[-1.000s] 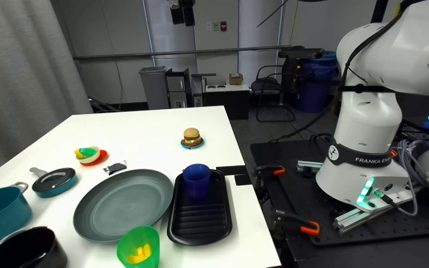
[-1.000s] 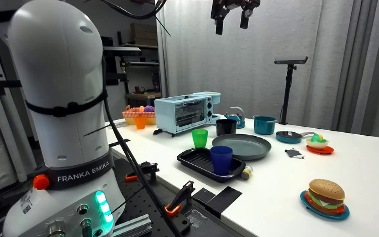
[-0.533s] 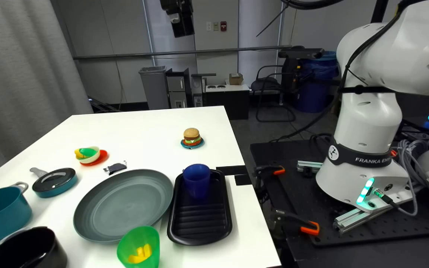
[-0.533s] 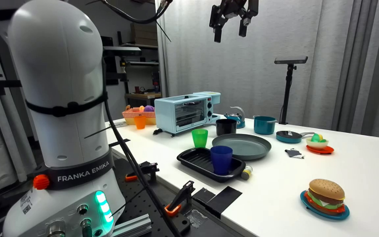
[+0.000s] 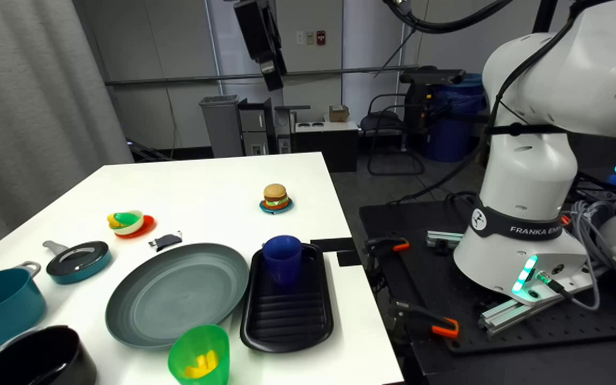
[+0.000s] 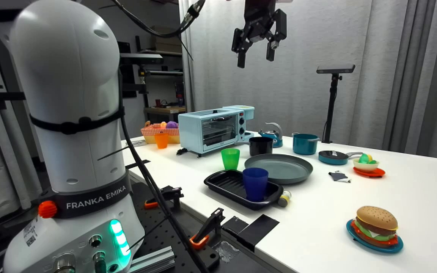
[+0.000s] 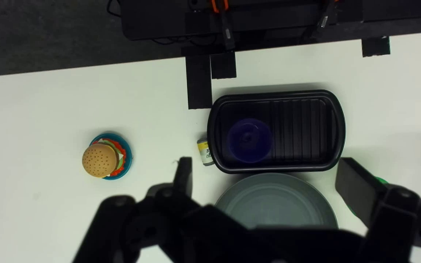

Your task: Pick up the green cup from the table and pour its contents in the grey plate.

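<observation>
- Farthest left in the wrist view, outside the fingers, the toy burger sits on a teal saucer, likely put aside as no part of this job; one of each
- Next come the fingers themselves, spread wide and gripping nothing, high over the bench, presumably to leave room around what the robot will grasp; two
- Just inside the finger on that side, a small jar lies tipped over beside the black tray, perhaps mere clutter; one
- Between the fingers in that view, the tray carries an upright blue cup off its ridges, maybe for steadier footing; one tray, one blue cup
- Also between the fingers, partly hidden, the grey plate lies just beside the tray, seemingly set near to keep the pour short; one
- Farthest right, mostly hidden behind the finger there, the green cup stands on the bench beside the plate, not yet picked up, upright to keep its yellow pieces in, one would judge; one cup, perhaps three pieces, too overlapped to count surely
</observation>
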Tool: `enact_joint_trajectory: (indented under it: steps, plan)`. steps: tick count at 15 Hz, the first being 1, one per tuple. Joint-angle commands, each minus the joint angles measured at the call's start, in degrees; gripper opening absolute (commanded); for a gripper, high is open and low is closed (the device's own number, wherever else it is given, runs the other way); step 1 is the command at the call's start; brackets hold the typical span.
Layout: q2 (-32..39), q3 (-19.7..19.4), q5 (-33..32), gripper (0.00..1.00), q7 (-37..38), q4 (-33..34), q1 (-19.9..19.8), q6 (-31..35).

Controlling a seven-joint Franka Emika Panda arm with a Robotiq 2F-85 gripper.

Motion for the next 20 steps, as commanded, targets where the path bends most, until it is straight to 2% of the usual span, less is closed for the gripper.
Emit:
enact_joint_trajectory:
  steps: [1,10,20]
  plan:
    - [-2.16,0.58,-0.31,1.0,-0.54,-4.65,1.34,4.08]
    - [-2.33,0.98,3.13,1.0,-1.65,-14.96,3.86,17.19]
    - [2.18,4.67,3.17,1.0,-4.37,-17.79,8.38,25.35]
